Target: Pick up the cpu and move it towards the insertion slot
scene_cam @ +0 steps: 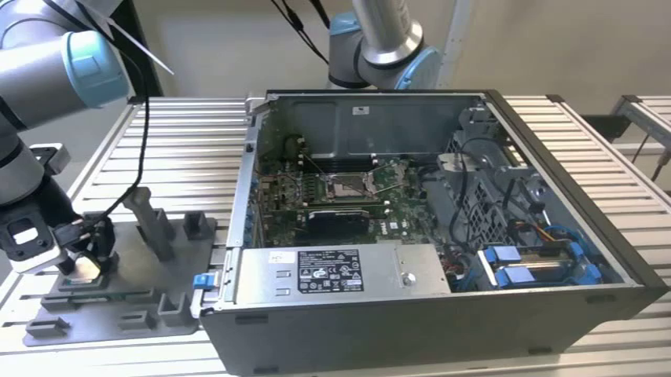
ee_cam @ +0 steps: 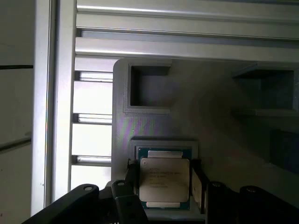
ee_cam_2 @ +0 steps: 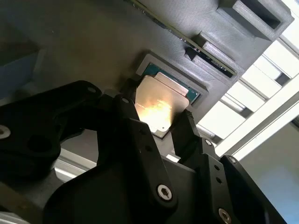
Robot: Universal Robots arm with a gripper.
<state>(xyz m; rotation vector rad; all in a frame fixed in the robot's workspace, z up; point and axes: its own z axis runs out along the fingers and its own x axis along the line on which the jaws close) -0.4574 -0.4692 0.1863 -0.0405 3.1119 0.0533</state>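
Observation:
The cpu point(ee_cam: 164, 179) is a thin square chip with a silvery top face and a narrow green border. My gripper point(ee_cam: 163, 186) is shut on it, with black fingers point(ee_cam: 132, 175) pressed against two opposite edges. In the second wrist view the cpu point(ee_cam_2: 159, 107) glints between the fingers, at or just above its square recess in the grey fixture plate point(ee_cam_2: 196, 42). In the exterior view the gripper point(scene_cam: 84, 263) hangs low over that plate point(scene_cam: 115, 310) at the left. The insertion slot point(scene_cam: 346, 185) is a metal-framed socket on the green board inside the open computer case, far to the right of the gripper.
The case's wall point(scene_cam: 243, 188) stands between the plate and the socket. A silver box with a white label point(scene_cam: 335, 271) sits at the case's front. Upright posts point(scene_cam: 152, 224) rise from the plate near the gripper. Another arm point(scene_cam: 383, 39) stands behind the case. All rests on a slatted table point(scene_cam: 178, 149).

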